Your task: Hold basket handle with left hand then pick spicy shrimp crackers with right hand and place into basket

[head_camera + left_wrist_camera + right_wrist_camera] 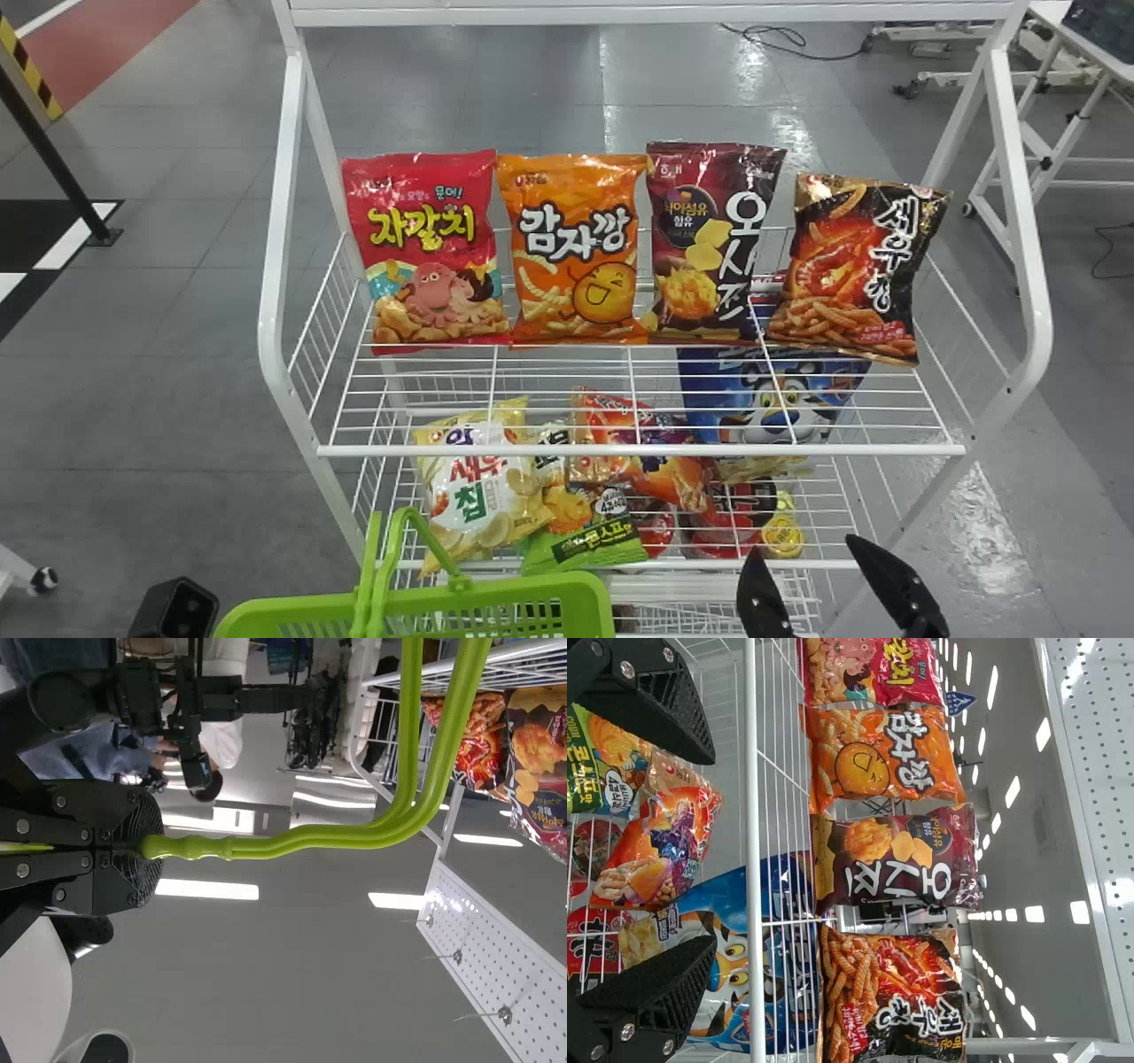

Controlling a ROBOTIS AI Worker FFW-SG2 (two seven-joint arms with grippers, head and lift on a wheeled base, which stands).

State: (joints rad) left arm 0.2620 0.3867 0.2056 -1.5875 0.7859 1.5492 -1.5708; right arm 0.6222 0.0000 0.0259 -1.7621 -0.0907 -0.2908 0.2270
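Before the lower shelf (709, 564) — fingers (890, 578) spread — hangs the right gripper (802, 544).

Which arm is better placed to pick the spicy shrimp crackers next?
Right, I'd judge: the right gripper is open, empty and on the same side as the spicy shrimp crackers, rightmost in the top row. The left gripper is clamped on the basket handle.
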